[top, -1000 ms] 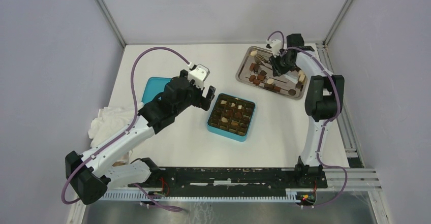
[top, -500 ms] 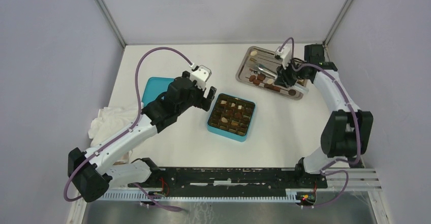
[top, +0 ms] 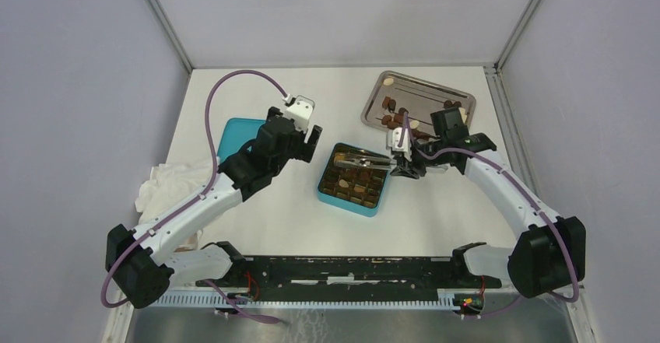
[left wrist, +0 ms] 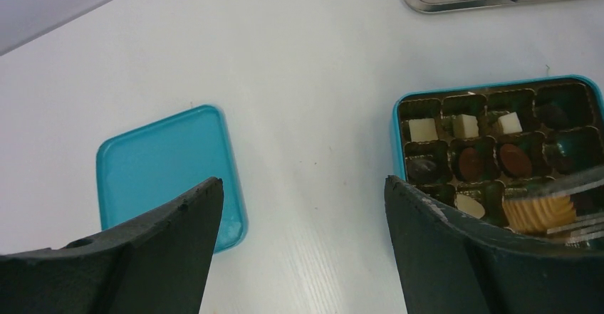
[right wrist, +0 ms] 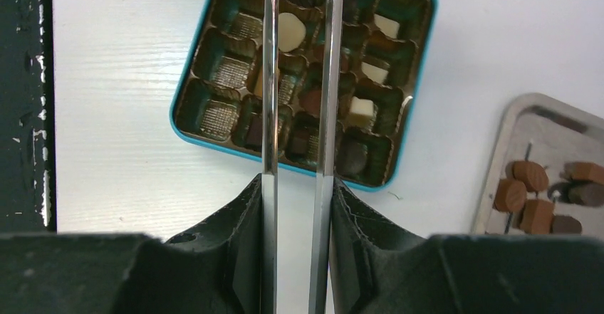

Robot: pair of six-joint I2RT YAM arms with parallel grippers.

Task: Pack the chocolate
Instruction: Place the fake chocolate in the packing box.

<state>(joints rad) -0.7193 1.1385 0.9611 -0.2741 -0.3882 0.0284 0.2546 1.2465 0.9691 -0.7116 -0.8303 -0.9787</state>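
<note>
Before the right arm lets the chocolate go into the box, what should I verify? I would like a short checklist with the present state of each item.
1. The tweezers are clamped between the fingers of the right gripper: ok.
2. A ridged chocolate is held at the tweezer tips: ok.
3. The tips are above the teal box: ok.
4. A free cell lies directly under the piece: cannot tell, though the box has empty cells.
5. The left gripper is open and holds nothing: ok.
6. The lid is off and lies apart from the box: ok.
</note>
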